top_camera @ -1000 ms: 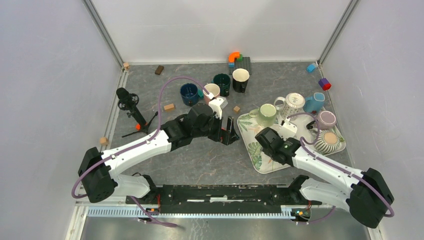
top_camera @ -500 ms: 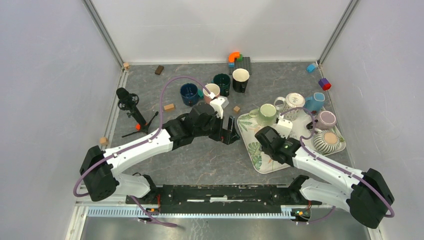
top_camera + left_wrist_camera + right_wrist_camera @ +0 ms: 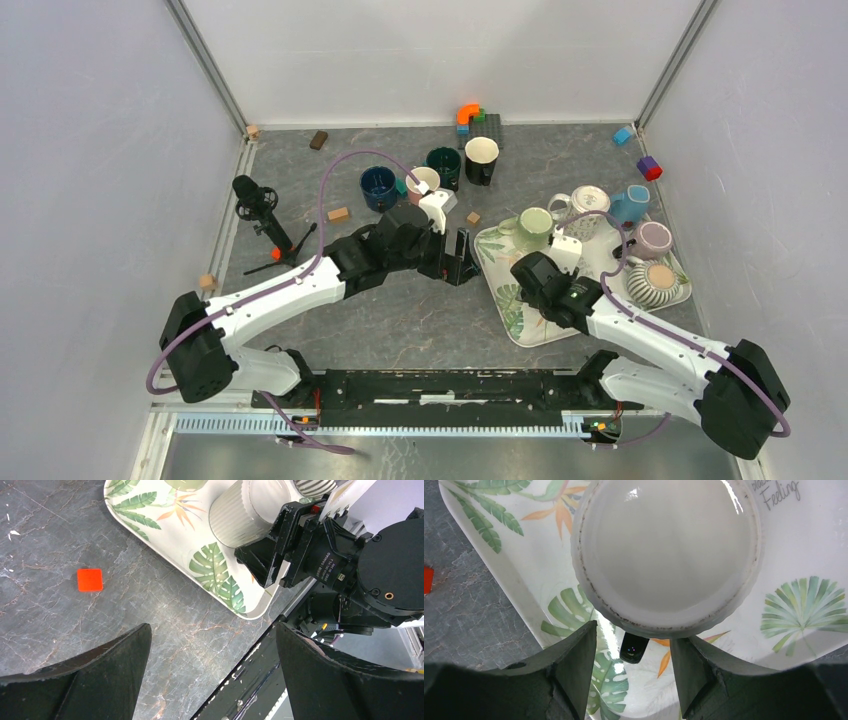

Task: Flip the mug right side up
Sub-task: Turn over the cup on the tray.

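- As the right tool (image 3: 633,634) has spread its jaws over the last second, they now stand apart with nothing between them. The tips are just at the near wall of the pale ribbed ceramic mug (image 3: 666,550).
- That mug sits on the white tray printed with green leaves (image 3: 541,575). It shows a flat round face inside a scuffed ring, which I take for its base, so it looks upside down.
- Widening while holding still reads as lining up a grasp, not a release; the flip is not yet begun.
- The gap is narrower than the mug's body, so a pinch on the handle seems likelier.
- The left tool (image 3: 214,630) has stayed spread wide and empty over the grey marbled surface (image 3: 60,530) beside the tray.
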`<state>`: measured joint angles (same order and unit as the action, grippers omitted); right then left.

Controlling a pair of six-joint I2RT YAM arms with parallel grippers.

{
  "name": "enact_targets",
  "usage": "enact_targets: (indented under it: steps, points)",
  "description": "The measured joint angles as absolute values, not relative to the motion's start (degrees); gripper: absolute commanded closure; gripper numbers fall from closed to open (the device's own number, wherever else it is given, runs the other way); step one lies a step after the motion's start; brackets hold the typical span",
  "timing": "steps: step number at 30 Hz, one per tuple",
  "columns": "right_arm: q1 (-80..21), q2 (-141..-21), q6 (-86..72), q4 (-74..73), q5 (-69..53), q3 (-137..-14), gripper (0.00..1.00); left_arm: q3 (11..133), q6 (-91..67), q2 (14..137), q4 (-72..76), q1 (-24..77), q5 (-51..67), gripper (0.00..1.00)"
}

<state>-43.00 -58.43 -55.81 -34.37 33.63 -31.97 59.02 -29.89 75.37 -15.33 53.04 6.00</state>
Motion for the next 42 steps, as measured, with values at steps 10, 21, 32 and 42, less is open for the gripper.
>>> enact_targets:
  steps: [10,21,32,42]
  points:
    - [-43.0,-58.4,-54.1,-34.3,33.6,-32.0,0.40,59.2,-29.9,75.1,-15.5,52.8,5.4,0.00]
    - [-43.0,-57.0,-53.1,-34.3,33.5,-32.0,0.41,59.2,-29.9,74.7,-16.2,52.7,5.0,0.00]
    - [-43.0,-56.6,-52.4,-34.3,33.5,-32.0,0.42,59.2,-29.9,74.7,-16.2,52.7,5.0,0.00]
    - [-43.0,-56.6,-51.5,-33.6,33.2,-32.0,0.42,59.2,-29.9,74.7,-16.2,52.7,5.0,0.00]
